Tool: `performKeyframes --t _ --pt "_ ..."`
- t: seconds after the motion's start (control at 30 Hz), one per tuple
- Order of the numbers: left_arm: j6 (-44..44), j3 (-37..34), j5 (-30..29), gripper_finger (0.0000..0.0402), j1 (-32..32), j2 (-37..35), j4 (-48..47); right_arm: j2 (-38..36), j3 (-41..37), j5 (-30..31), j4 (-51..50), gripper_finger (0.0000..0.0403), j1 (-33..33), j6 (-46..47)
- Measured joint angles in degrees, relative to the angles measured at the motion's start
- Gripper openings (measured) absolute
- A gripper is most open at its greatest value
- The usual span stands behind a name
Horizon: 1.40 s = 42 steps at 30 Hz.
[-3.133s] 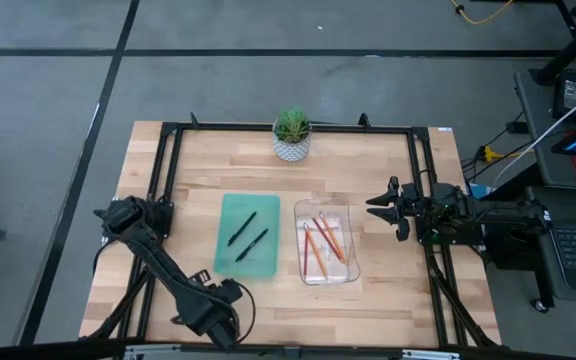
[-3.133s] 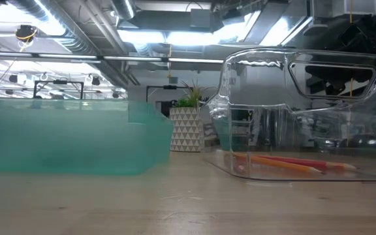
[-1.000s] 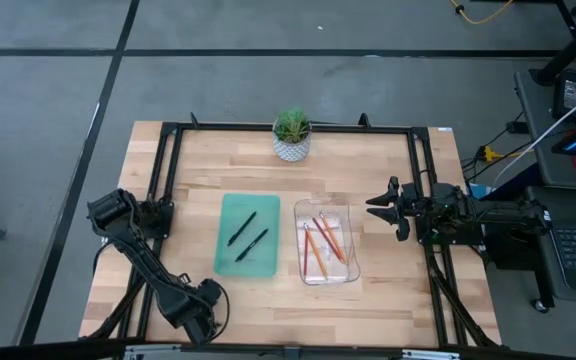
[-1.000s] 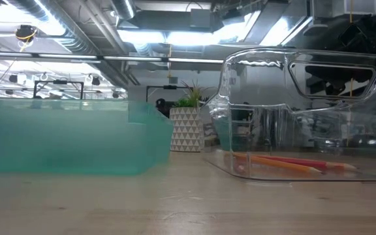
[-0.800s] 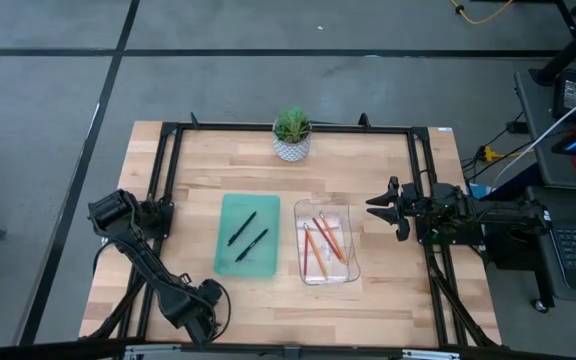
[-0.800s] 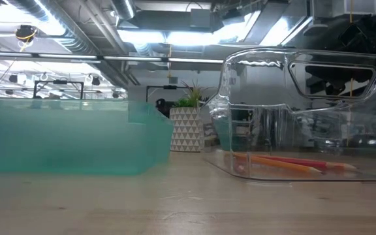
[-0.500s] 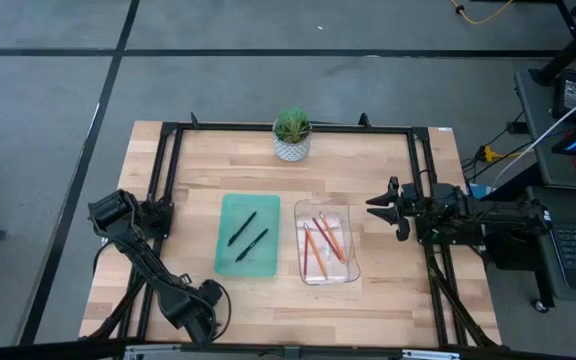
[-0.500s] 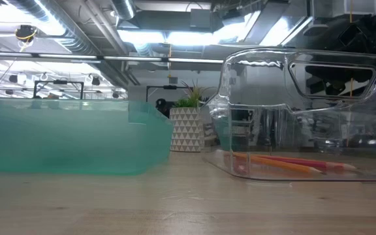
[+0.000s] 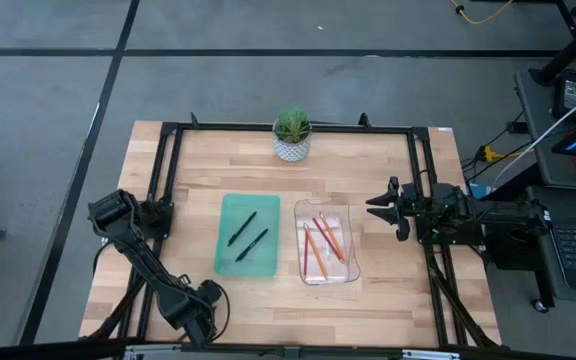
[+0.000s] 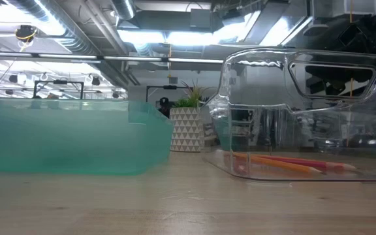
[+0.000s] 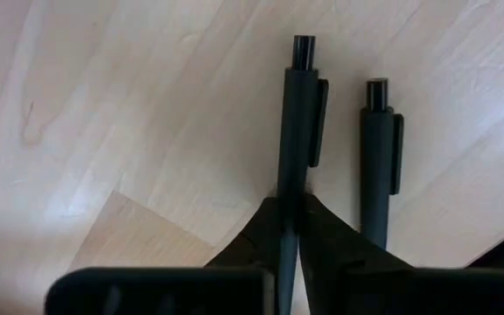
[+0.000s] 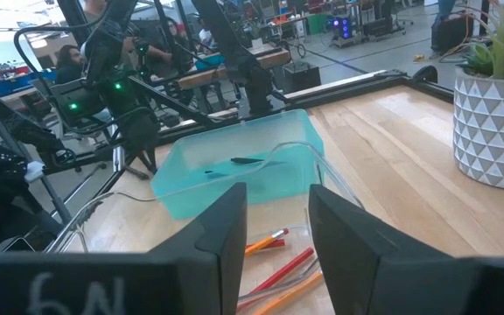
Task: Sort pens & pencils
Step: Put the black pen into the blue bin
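My left gripper (image 9: 196, 312) stands at the table's near left corner, pointing down, shut on a black pen (image 11: 297, 114). Beside that pen is a second black pen. Two more black pens (image 9: 249, 236) lie flat in the teal tray (image 9: 226, 262). Several orange and red pencils (image 9: 322, 243) lie in the clear tray (image 9: 351, 274). My right gripper (image 9: 381, 206) waits open and level at the right, holding nothing. My left gripper pinches the pen's barrel (image 11: 291, 179) between its two fingers, below the clip, toward the writing end. The fingers come from above, pointing down, one on each side of the barrel. The button end sticks out level over the wood; whether the pen rests on the table I cannot tell.
A potted plant (image 9: 291, 135) in a white patterned pot stands at the table's far middle. The two trays sit side by side in the centre. A black frame (image 9: 168, 180) runs around the table. Bare wood lies between the trays and the near edge.
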Motion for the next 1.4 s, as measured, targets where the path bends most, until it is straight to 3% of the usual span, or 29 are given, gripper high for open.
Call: performKeyframes --t 0.5,0.87,0.97,1.17,1.4 --pt "-2.22 -0.48 -0.41 0.0016 0.04 -6.34 -5.72 0.02 0.00 0.02 0.00 0.0127 -0.01 -0.04" --pt "-3.41 -0.31 1.33 0.0016 2.60 -20.07 -5.40 0.01 0.00 0.02 0.00 0.0126 -0.01 0.04" --pt "-3.41 -0.26 -1.42 0.0016 5.40 -23.69 -5.15 0.00 0.00 0.00 -0.01 0.0126 -0.02 0.04" --pt "-1.46 -0.20 -14.48 0.0016 13.92 -27.10 -4.81 0.01 0.00 0.00 0.00 0.0126 -0.02 -0.02" --pt "3.42 -0.17 -15.51 0.0016 27.15 -27.08 -2.51 0.00 0.00 0.01 0.00 0.0126 -0.01 -0.11"
